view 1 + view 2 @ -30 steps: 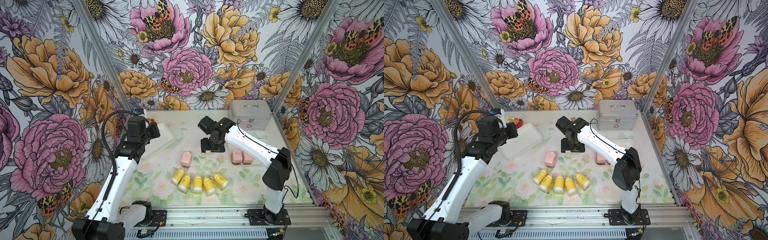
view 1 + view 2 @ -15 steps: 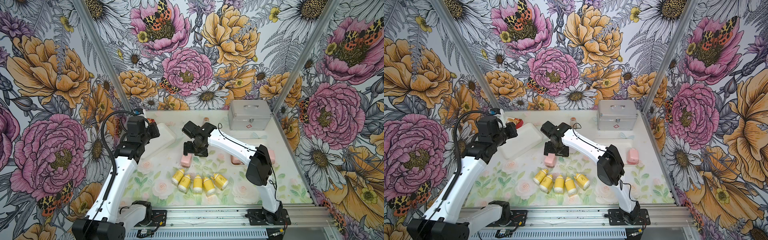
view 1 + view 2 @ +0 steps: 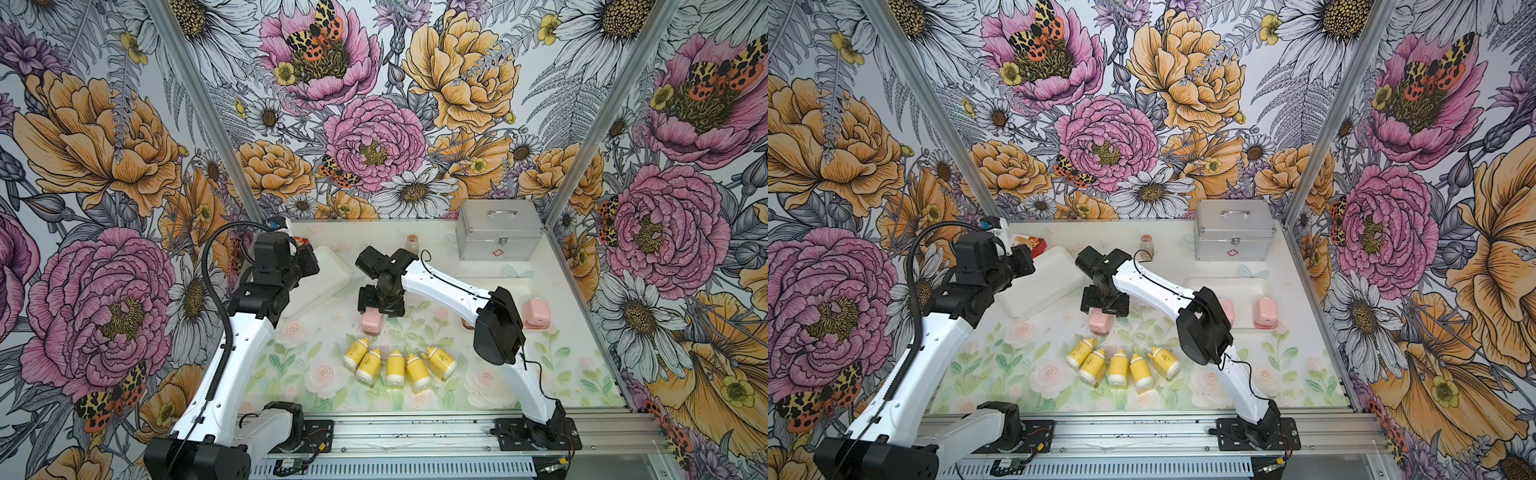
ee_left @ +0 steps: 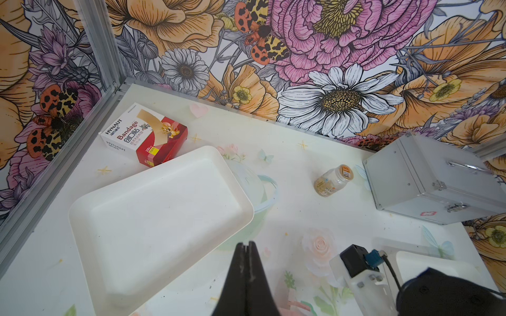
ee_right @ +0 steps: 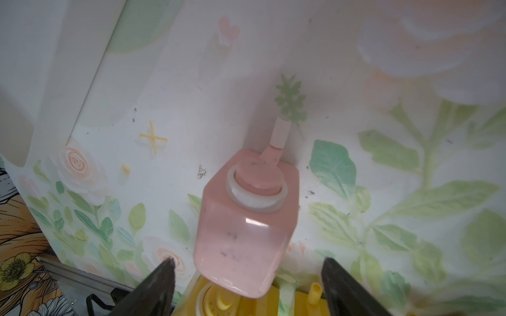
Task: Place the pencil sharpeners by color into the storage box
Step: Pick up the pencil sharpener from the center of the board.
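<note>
Right hand (image 5: 247, 269): jaws stand wide apart, pointing down over the pink sharpener (image 5: 246, 232). In the right wrist view its two fingertips (image 5: 164, 273) flank the near end of that block with a visible gap on each side; I see no contact and nothing held.

This pink sharpener lies on the table (image 3: 582, 374) near the middle, its small handle pointing away from the hand. In both top views it sits just beyond the row of yellow sharpeners (image 3: 1119, 365), apart from them.

The yellow sharpeners: five, lying side by side on the table, close together, outside any tray.

Left hand (image 4: 245, 246): fingers pressed together, empty. It hangs over the near edge of the left white tray (image 4: 153, 219), which holds nothing.

Right white tray (image 3: 1246, 282): it lies on the right side of the table. One pink block (image 3: 1265, 312) lies in it in plain view. A second pink block (image 3: 1227, 309) is beside it, partly hidden by the right arm's elbow. I cannot tell from these views whether more lie behind the arm.

Other items at the back of the table: a bandage box (image 4: 145, 134) touching or just beside the left tray's far corner, a small clear jar (image 4: 332, 180) standing alone, and a closed silver case (image 3: 498, 237).
</note>
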Robot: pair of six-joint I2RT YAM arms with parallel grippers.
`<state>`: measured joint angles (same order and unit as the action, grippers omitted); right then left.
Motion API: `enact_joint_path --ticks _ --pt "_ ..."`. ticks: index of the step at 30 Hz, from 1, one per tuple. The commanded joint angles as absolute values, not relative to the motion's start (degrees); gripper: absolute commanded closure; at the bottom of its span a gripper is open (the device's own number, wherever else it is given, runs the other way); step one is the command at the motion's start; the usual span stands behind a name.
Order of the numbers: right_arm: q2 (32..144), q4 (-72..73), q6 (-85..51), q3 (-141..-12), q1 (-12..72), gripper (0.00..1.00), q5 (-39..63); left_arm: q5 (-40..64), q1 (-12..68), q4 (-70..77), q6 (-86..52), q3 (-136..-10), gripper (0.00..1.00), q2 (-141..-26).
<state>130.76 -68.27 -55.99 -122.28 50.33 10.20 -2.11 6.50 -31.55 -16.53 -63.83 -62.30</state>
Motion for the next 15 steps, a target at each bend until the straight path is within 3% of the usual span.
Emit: enact_joint_path --ticks 1,8,15 --pt "132.94 -67.94 -56.59 -124.3 50.93 0.15 10.81 -2.28 5.98 -31.25 -16.8 -64.39 1.0 -61.61" --pt "135.25 -67.94 -56.35 -124.37 51.07 0.18 10.46 -1.98 5.92 -31.27 -16.79 -64.4 1.0 -61.51" --pt "136.32 -68.02 -55.75 -124.25 51.14 0.28 10.12 -1.85 5.98 -31.15 -16.87 -64.41 1.0 -61.5"
